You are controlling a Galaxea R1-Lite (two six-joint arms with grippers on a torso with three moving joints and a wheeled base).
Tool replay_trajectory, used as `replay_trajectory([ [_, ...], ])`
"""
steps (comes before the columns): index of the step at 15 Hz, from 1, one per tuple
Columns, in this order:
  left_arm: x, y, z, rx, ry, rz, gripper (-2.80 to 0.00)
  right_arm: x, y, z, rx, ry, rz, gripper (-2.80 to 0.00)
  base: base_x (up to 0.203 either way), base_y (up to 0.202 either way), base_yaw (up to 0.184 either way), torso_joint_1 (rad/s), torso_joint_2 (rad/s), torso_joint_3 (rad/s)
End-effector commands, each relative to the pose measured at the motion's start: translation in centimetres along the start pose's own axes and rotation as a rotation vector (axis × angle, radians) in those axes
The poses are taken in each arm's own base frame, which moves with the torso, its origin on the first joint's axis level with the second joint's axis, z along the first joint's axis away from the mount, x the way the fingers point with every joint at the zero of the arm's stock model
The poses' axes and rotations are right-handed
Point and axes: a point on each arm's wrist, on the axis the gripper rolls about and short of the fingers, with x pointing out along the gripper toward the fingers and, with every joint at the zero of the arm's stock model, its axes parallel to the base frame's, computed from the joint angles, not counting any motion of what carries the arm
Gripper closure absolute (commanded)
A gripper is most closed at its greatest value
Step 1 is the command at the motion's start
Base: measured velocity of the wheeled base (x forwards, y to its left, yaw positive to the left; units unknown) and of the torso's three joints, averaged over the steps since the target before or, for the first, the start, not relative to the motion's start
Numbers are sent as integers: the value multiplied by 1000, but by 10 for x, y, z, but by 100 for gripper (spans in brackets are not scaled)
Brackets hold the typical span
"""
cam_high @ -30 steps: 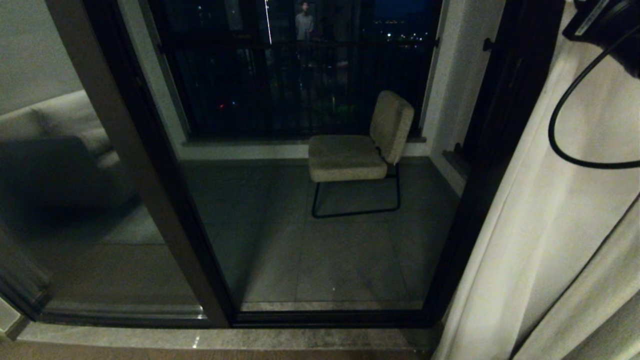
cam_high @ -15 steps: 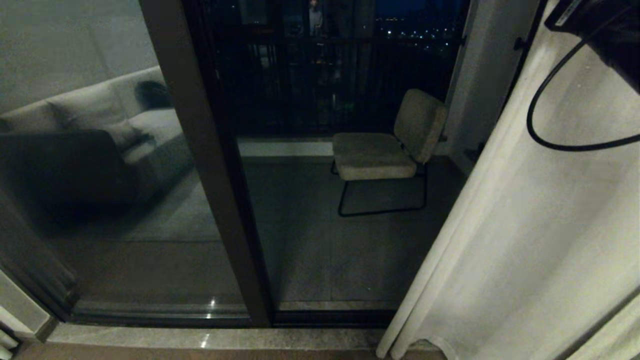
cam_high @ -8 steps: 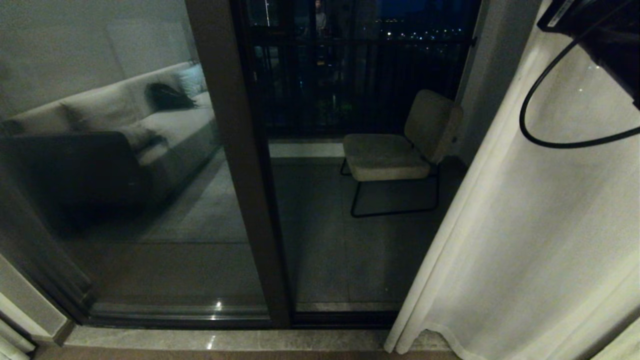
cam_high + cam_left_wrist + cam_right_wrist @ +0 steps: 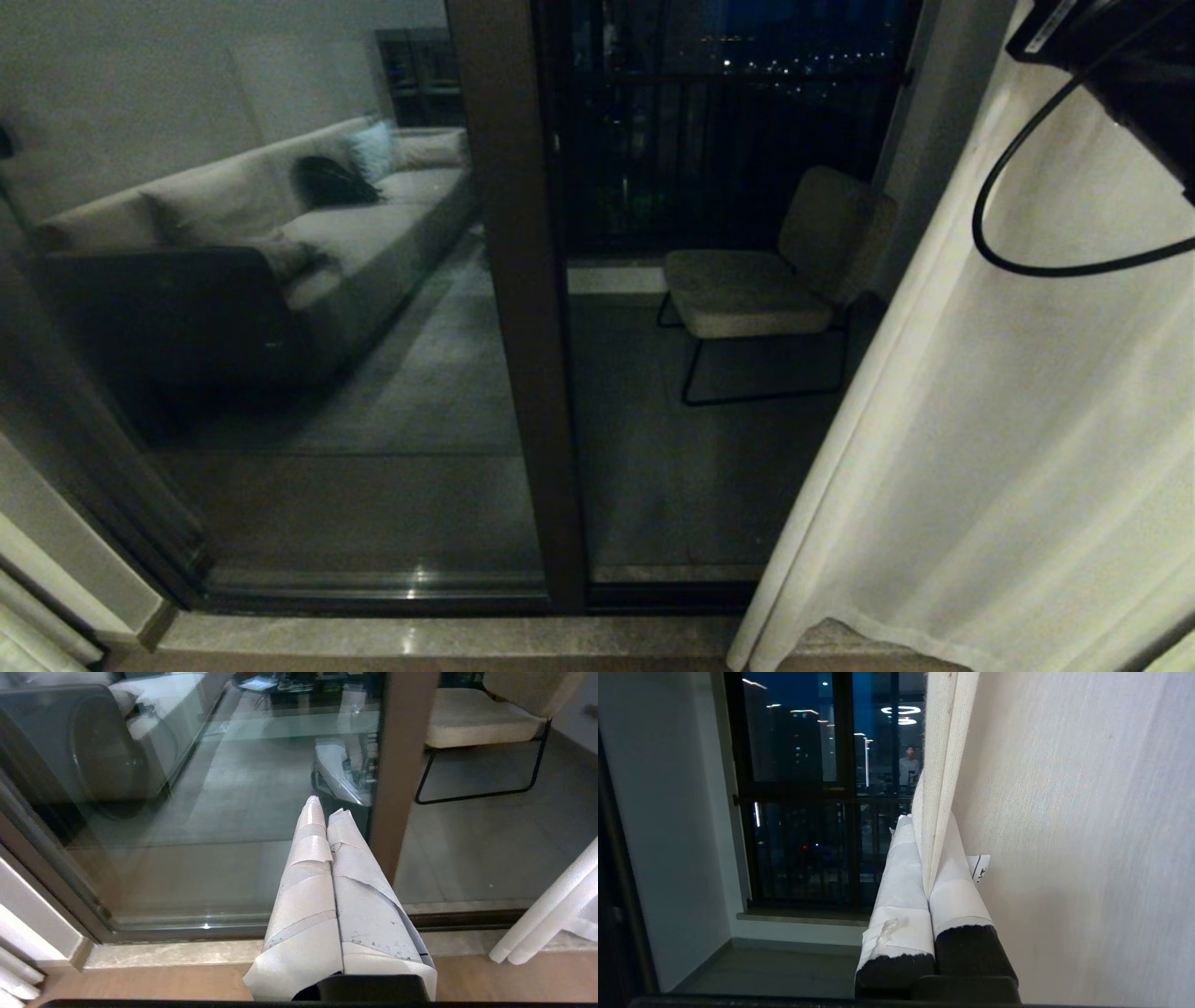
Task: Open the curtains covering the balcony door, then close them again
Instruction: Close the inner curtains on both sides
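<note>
Curtains [image 4: 1018, 392]: gathered at right of scene, leading edge pinched in right gripper [image 4: 927, 858]; jaws clenched on the hem
Change: across the last two seconds the fabric edge has come leftward over the door [image 4: 653, 280]; the view has also shifted, so part is camera motion
Meaning: judged to be the closing pass, most of the glass still uncovered
Left gripper [image 4: 327, 812]: parked low and near, jaws clenched, empty
Materials: curtains woven, cream, long soft pleats; fingers [image 4: 901, 877] wrapped in pale tape; door of reflective glass in a dark frame
Beyond: padded chair [image 4: 775, 271] on thin black legs, far side of glass
</note>
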Motion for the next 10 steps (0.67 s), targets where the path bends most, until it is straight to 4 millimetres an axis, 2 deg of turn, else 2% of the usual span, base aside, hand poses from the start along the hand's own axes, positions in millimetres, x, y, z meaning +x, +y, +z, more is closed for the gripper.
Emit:
replay_trajectory([
  [1,0,0,0,1,0,0,0,0,0,2,1,-8,1,0,0,193,-1,6,2,2],
  [10,0,0,0,4,0,0,0,0,1,3,1,-9,3,0,0,192,2,2,4,3],
])
